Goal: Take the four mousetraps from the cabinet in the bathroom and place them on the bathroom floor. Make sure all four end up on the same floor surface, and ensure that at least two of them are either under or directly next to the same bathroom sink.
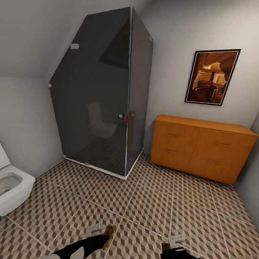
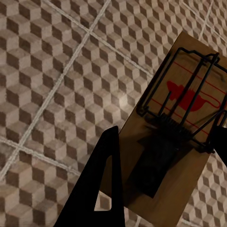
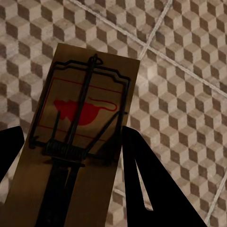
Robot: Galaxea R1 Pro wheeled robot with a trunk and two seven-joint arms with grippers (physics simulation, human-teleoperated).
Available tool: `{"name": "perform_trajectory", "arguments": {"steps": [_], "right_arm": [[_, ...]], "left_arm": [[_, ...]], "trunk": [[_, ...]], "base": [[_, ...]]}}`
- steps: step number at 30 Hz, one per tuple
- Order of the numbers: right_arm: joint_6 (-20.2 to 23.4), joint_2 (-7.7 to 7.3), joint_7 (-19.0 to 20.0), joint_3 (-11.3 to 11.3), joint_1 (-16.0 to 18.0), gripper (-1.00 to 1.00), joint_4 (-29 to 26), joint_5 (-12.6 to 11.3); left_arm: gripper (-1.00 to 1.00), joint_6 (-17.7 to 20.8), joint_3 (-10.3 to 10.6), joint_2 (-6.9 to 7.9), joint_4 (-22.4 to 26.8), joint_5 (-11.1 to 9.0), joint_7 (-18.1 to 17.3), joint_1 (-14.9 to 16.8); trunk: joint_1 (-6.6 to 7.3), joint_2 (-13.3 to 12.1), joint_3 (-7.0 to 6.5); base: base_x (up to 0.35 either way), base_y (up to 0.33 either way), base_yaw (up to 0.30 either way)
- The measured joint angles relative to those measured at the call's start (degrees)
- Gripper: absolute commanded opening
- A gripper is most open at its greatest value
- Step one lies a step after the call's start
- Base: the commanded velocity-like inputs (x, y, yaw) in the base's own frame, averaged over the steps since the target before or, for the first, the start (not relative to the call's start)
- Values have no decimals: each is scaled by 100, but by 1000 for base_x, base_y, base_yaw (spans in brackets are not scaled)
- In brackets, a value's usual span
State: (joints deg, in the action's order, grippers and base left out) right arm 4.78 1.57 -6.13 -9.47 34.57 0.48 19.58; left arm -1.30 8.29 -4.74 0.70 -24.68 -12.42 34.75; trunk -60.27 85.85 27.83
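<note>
You have a mousetrap [image 2: 177, 127] clamped in your left pincer [image 2: 165, 161], and a second mousetrap [image 3: 75, 137] clamped in your right pincer [image 3: 71, 161]. Each wooden slab sits between the dark fingers with its wire frame and red mouse mark facing the wrist camera, and both hang above the bathroom floor [image 1: 148, 205] without touching it. In the head view both pincers sit at the lower edge of the picture, the left [image 1: 102, 234] with its brown slab poking out, the right [image 1: 171, 246] with only a sliver of wood showing.

Further out, the cabinet [image 1: 202, 151] stands against the far wall with all drawers closed, well apart from you. A dark glass shower stall [image 1: 104, 94] fills the corner beside it, a white toilet [image 1: 8, 184] sits at the left, and a framed picture [image 1: 211, 76] hangs above the cabinet.

So I judge you about halfway: two traps are in hand but none lies on the tiles yet. You still have to set these down by a sink, then presumably fetch two more.
</note>
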Motion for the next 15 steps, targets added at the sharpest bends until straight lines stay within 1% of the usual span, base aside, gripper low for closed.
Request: {"name": "perform_trajectory", "arguments": {"steps": [3, 6, 9, 15], "right_arm": [[-1, 0, 0, 0, 0, -100, 0, 0], [2, 0, 0, -6, 0, -100, 0, -6], [6, -4, 0, -8, 0, -100, 0, -19], [8, -4, 0, -9, 0, -100, 0, -16]], "left_arm": [[-100, 2, 1, 0, 2, -12, 1, 0], [-100, -4, 2, 7, 0, -17, 1, 0], [-100, -5, 2, 9, 2, -17, 1, -1], [-100, -5, 2, 9, 3, -10, 1, -1]], "trunk": [[0, 0, 0], [0, 0, 0], [0, 0, 0], [0, 0, 0]], "base": [[-2, 0, 5], [0, 0, 92], [0, 0, 213], [0, 0, 266]]}}
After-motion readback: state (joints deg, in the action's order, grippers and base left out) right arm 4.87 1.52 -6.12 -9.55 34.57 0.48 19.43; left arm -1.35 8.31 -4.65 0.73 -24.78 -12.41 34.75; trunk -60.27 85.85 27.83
